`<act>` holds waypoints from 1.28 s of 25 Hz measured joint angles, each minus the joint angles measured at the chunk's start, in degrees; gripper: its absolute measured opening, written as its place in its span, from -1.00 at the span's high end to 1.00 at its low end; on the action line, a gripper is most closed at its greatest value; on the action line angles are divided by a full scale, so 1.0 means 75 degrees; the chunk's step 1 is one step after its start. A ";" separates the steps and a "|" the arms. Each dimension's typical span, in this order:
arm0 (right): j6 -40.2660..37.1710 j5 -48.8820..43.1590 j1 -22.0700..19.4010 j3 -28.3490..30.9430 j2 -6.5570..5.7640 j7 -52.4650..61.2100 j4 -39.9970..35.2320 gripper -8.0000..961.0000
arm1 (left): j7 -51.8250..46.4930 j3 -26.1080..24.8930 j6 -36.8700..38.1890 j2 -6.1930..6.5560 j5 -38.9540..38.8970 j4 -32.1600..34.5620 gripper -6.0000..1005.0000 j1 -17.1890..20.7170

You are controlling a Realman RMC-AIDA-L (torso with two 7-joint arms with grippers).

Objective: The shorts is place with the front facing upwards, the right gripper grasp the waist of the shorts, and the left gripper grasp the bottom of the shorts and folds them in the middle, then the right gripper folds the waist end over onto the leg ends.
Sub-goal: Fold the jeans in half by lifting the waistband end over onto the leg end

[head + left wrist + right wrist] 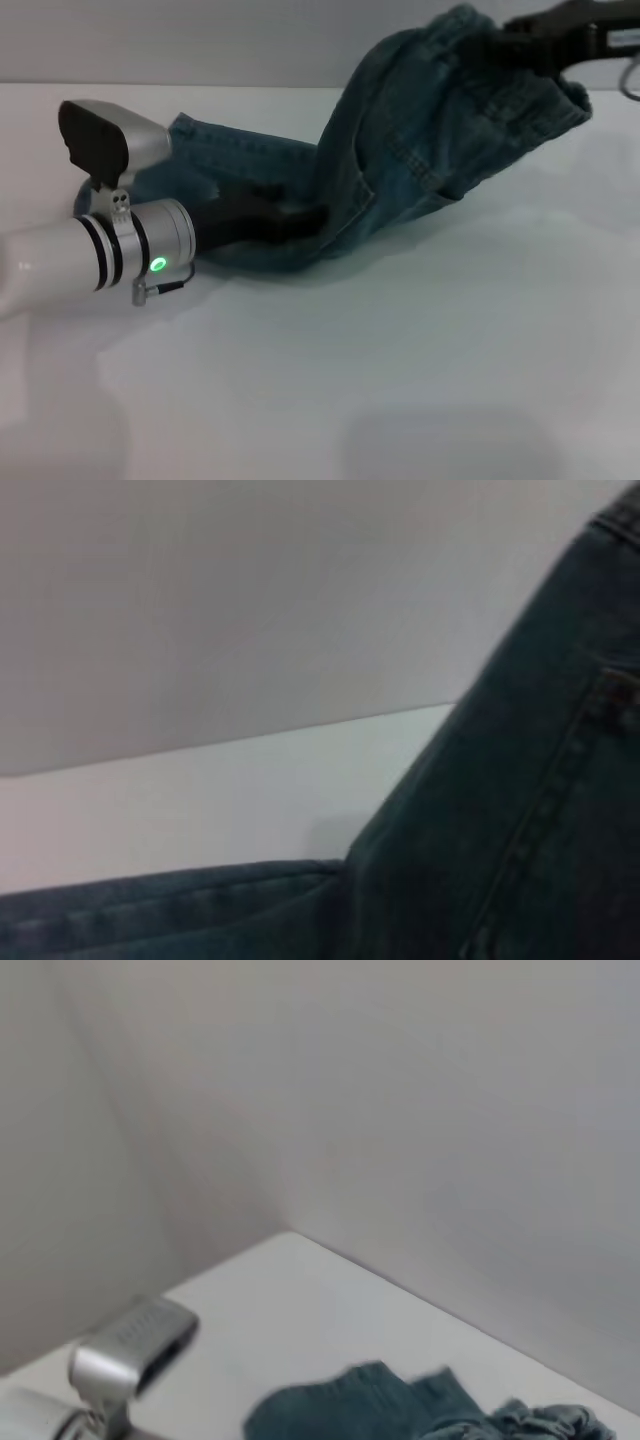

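Blue denim shorts (420, 140) stretch across the white table between my two grippers. At the far right, my right gripper (515, 35) is shut on the waist and holds it raised off the table, so the cloth hangs down and bunches. My left gripper (300, 218) lies low at the centre left, its black fingers open by the leg end, which rests on the table. The left wrist view shows denim (520, 830) at the right and bottom, with a seam running through it. In the right wrist view the shorts (400, 1405) lie below, beside the left arm's silver wrist (130, 1355).
The white table (400, 350) runs wide toward the near edge and right of the shorts. A plain grey wall (200, 40) stands behind the table's far edge. My left forearm (90, 250) crosses the left side.
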 joint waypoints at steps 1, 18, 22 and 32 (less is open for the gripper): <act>0.0036 0.0000 0.0159 -0.0013 0.0000 -0.0008 0.0151 0.83 | 0.0014 0.0013 0.0056 0.0001 0.0000 -0.0064 -0.60 0.0006; 0.1469 0.0006 0.1643 -0.1031 0.0137 -0.0266 0.1758 0.84 | 0.0409 -0.0017 0.0756 0.0004 0.0010 -0.0822 -0.60 -0.0101; 0.1646 0.0010 0.1845 -0.1116 0.0197 -0.0329 0.1993 0.85 | 0.0517 -0.0022 0.0937 0.0004 0.0011 -0.1043 -0.60 -0.0113; 0.1760 0.0017 0.2001 -0.1218 0.0291 -0.0370 0.2164 0.89 | 0.0760 -0.0123 0.1154 0.0004 0.0023 -0.1588 -0.60 -0.0158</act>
